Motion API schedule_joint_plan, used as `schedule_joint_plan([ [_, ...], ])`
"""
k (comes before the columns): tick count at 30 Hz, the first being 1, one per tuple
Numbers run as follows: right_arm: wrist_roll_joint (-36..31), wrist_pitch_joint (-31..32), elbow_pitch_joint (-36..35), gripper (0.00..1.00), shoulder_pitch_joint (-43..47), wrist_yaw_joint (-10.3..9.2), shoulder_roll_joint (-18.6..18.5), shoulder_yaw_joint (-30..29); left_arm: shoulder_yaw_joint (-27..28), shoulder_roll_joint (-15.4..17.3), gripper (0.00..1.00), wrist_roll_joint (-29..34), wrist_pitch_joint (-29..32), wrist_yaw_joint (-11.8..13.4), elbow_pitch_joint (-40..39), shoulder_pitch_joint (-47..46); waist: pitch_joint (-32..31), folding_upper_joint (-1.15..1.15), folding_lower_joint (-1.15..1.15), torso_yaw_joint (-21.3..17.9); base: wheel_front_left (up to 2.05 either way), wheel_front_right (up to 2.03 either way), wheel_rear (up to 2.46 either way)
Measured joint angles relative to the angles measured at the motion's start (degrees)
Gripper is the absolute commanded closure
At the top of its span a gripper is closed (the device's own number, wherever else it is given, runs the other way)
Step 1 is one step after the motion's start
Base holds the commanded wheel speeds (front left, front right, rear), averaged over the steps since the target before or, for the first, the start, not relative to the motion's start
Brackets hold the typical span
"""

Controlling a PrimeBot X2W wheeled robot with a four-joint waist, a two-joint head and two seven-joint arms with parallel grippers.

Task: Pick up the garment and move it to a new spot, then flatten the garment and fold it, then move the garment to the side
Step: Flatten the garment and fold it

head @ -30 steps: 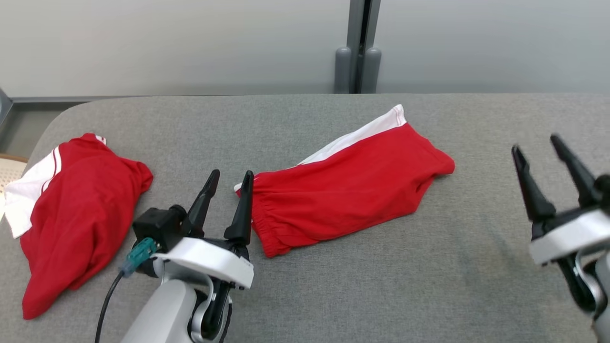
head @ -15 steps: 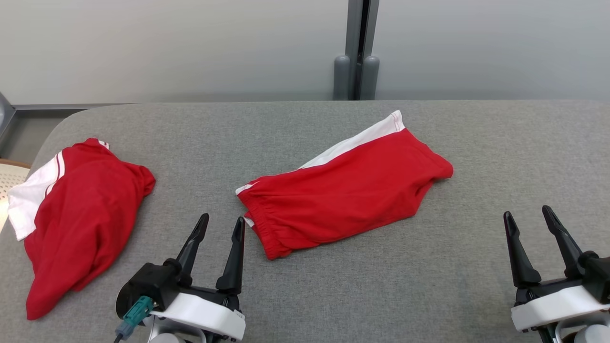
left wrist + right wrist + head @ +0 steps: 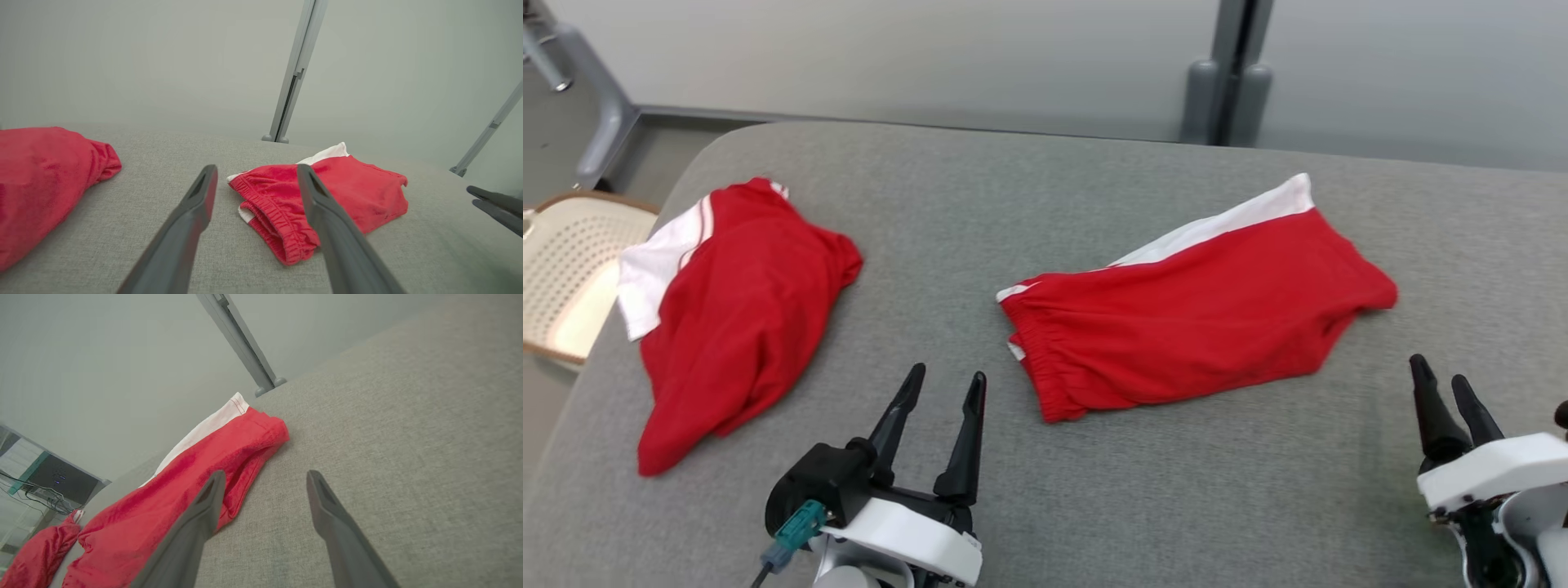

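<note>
Ok, table (image 3: 1094, 188): grey fabric top with a rounded far-left corner; both garments lie on it.
Shorts (image 3: 1201, 310): red with a white stripe along the far edge. Mid table, lying flat and slanted, waistband end near-left, leg end far-right. In the left wrist view the waistband shows doubled layers.
Left garment (image 3: 735, 302): red with a white band at its far-left end. Looser, bunched heap by the table's left edge, well apart from the shorts.
Left gripper (image 3: 949, 374): near side, left of centre, fingers pointing far. Fingers spread wide, nothing between them, holding nothing. Tips are just near-left of the waistband, not touching it. The left garment is off to its left.
Left wrist view: the shorts sit beyond the right finger, the left garment at the left edge. The other arm's finger tips show at the right edge.
Right gripper (image 3: 1437, 369): near-right corner, fingers pointing far. The gap looks narrow from the head, but the wrist view shows the fingers wide apart and empty. It sits near-right of the shorts' leg end, clear of the cloth.
Right wrist view: the left finger overlaps the shorts' edge in the picture, with bare table under the right finger.
Post (image 3: 1229, 82): grey upright against the pale wall, beyond the far edge.
Cream perforated thing (image 3: 564, 269): brown-rimmed, off the table's left side, lower than the top. Cannot tell what it is.
</note>
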Motion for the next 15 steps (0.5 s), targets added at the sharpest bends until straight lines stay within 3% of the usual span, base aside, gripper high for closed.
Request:
schedule_joint_plan([
  [7,9.4,9.2,3.7,0.0,-4.3,0.0,-0.4,-5.8,-2.3,0.0,0.0,-4.3,0.0,-0.2,-3.6,-0.8,2.5,0.0,0.0,5.7,0.0,0.0,0.0],
  [15,11.4,16.0,9.3,0.0,-10.0,-0.02,-2.1,-12.5,-1.5,0.0,0.0,-5.6,0.0,-2.5,-14.6,-1.8,5.3,0.0,0.0,11.5,0.0,0.0,0.0],
])
